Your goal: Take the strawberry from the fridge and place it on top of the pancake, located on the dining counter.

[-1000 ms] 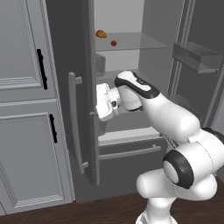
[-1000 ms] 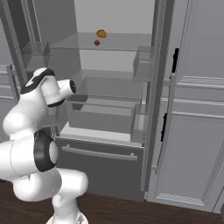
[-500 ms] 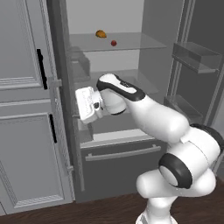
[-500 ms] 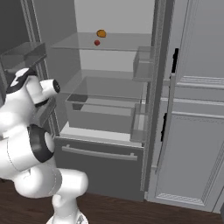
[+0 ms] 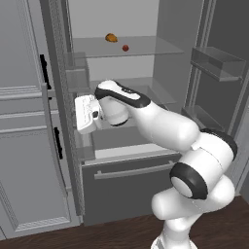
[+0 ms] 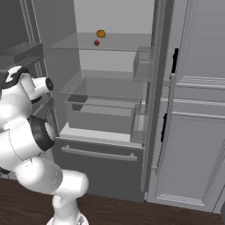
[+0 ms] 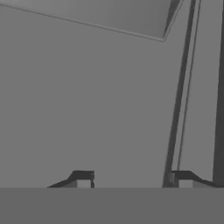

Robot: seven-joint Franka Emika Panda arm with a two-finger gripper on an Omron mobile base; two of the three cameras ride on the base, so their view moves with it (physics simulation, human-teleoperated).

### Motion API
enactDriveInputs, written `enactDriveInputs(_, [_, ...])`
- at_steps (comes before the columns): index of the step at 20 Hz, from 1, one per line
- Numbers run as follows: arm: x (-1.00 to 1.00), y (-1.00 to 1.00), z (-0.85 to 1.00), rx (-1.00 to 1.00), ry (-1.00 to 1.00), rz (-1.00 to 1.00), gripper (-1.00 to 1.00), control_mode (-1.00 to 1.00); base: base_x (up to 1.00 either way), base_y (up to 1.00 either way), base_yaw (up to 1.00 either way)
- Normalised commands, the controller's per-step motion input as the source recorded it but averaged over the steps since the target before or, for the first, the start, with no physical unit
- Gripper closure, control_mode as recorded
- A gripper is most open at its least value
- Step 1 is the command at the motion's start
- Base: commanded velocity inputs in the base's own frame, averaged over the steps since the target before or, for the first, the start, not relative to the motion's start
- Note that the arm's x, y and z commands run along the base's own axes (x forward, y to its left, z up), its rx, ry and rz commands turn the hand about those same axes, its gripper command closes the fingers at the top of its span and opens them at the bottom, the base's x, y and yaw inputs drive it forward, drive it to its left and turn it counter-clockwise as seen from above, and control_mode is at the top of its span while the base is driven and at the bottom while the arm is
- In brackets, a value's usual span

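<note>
Strawberry [image 5: 125, 47] lies on the top glass shelf [image 5: 146, 46] of the fridge [image 5: 121, 185] in the left base view, small and red, just beside the orange-yellow food item [image 5: 111, 37], which sits a little further back on the same shelf. Both fridge doors stand open, so the inside is free to reach. The hand [image 5: 87, 113] of the white arm is well below that shelf, at the left side of the fridge opening, near the inner edge of the left door [image 5: 61, 97]. It points toward the door side and not toward the fruit. I judge that the hand is here because it was busy with the door, and the reach for the fruit is not yet begun.

From the right base view the strawberry [image 6: 96, 42] is seen again on the top shelf [image 6: 118, 41], in front of the orange-yellow item [image 6: 101, 33]. Below this shelf there are a second glass shelf and a clear drawer [image 6: 101, 114]. The right door carries small bins [image 6: 143, 63]. The arm's body stands low at the left of the fridge, far under the fruit.

In the hand view the two dark fingertips [image 7: 83, 177] stand apart with a clear gap, and nothing is between them, so the jaws are apart and hold nothing. Before them is only a flat grey panel with a vertical edge, probably a part of the fridge door. The next move needs the hand to turn and rise to the top shelf.
</note>
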Motion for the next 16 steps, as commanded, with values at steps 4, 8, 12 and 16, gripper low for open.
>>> enactDriveInputs(4, [0.00,0.10,0.00,-0.01,0.00,0.00,-1.00,-1.00,0.00,0.00,0.00])
enactDriveInputs(8, [0.00,-0.70,0.00,-0.06,0.00,-0.03,-1.00,-1.00,0.00,0.00,0.00])
enactDriveInputs(12, [0.00,-1.00,0.02,-0.09,0.00,0.00,-1.00,-1.00,0.00,0.00,0.00])
enactDriveInputs(16, [0.05,-1.00,0.04,-0.10,-0.02,0.04,-1.00,-1.00,0.00,0.00,0.00])
